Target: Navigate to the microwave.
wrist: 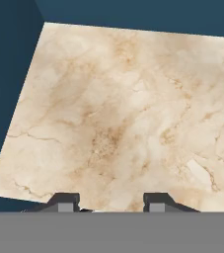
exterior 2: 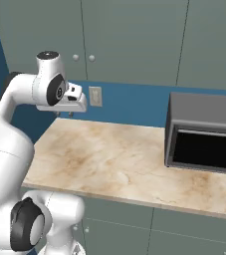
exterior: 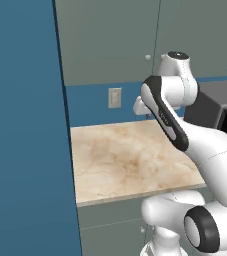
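The hand [wrist: 111, 198] hung above the bare marble table [exterior 2: 109, 159], its fingertips [wrist: 64, 200] apart and holding nothing. A dark grey freestanding box [exterior 2: 204, 132] with a black glass door stood at the table's right end, near the blue wall. A wall outlet [exterior 2: 95, 96] sat behind the arm, below grey cupboards [exterior 2: 129, 40]. The dark grey box was the microwave.

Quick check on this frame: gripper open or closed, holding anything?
Gripper: open, fingertips apart with nothing between them, above the bare marble counter.
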### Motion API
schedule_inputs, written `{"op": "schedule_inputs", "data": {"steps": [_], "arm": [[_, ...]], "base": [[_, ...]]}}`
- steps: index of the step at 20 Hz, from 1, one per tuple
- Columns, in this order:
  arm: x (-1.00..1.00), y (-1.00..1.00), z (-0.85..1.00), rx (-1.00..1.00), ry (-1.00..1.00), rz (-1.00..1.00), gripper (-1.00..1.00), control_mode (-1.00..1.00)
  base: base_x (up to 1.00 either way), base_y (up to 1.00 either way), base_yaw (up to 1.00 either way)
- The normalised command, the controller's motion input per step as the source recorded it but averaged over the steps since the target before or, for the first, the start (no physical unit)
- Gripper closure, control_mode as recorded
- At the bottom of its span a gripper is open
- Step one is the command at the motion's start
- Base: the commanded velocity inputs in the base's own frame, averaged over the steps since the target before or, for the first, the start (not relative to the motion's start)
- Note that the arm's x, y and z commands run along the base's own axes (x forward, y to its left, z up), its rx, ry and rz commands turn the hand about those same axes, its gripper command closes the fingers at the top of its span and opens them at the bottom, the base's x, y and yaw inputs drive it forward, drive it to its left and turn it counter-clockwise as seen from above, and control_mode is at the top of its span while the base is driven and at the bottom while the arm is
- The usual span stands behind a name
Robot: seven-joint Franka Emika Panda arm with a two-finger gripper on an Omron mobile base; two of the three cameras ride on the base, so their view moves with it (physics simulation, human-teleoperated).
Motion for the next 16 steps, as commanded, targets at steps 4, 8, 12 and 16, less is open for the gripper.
{"op": "schedule_inputs", "data": {"steps": [4, 8, 12, 16], "arm": [[0.0, 0.0, 0.0, 0.0, 0.0, 0.0, -1.0, 1.0], [0.0, 0.0, 0.0, 0.0, 0.0, 0.0, -1.0, 1.0], [0.0, 0.0, 0.0, 0.0, 0.0, 0.0, -1.0, 1.0], [0.0, 0.0, 0.0, 0.0, 0.0, 0.0, -1.0, 1.0]], "base": [[0.0, 0.0, 0.0], [0.0, 0.0, 0.0], [-0.7, -0.06, -0.06], [-0.93, -0.02, -0.37]]}}
